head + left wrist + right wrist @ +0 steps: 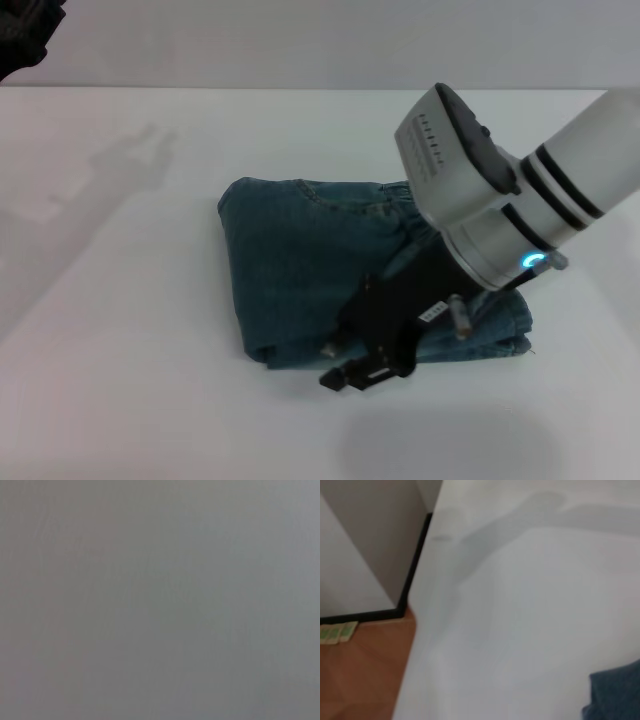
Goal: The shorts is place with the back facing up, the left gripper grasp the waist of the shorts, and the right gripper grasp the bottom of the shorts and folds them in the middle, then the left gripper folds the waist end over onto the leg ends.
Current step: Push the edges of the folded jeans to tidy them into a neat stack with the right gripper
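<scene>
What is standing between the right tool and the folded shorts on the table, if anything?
Nothing visible stands between them. In the head view the right tool hangs directly over the near edge of the folded denim shorts, and only bare white table lies around the shorts. The left tool is not clearly in view.

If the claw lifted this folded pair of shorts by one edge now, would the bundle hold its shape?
Probably not. The shorts are soft denim folded into stacked layers, so lifted by one edge they would likely sag and unfold. Pushed sideways on the smooth white table, they would probably slide or bunch, not roll. The right claw hovers over their near edge.
</scene>
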### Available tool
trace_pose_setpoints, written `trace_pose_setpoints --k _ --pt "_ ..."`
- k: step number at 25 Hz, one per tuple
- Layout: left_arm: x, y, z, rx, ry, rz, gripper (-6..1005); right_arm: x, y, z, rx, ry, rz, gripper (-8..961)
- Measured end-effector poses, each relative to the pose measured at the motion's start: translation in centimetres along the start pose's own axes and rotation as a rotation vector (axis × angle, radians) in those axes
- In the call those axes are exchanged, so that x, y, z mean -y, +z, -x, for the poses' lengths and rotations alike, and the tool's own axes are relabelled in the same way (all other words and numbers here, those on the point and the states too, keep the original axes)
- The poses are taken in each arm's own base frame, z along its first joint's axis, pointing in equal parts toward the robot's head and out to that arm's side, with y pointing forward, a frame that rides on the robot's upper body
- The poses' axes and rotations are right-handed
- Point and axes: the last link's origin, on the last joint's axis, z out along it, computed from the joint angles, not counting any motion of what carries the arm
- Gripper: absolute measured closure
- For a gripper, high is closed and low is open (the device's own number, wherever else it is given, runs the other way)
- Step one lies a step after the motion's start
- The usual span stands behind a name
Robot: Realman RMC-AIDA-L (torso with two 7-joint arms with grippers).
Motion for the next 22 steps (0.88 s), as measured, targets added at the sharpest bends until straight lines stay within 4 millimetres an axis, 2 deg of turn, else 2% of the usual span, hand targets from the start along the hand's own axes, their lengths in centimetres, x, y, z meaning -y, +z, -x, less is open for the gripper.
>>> trace_pose_setpoints --k 8,22 --pt "-0.1 0.1 0.1 -0.001 -0.013 0.004 684 0.1 2.1 0.7 0.015 -0.013 -0.028 595" --pt "-0.4 0.0 0.3 -0.003 -0.028 0.021 685 0.6 3.1 1.1 0.002 -0.009 -0.079 595"
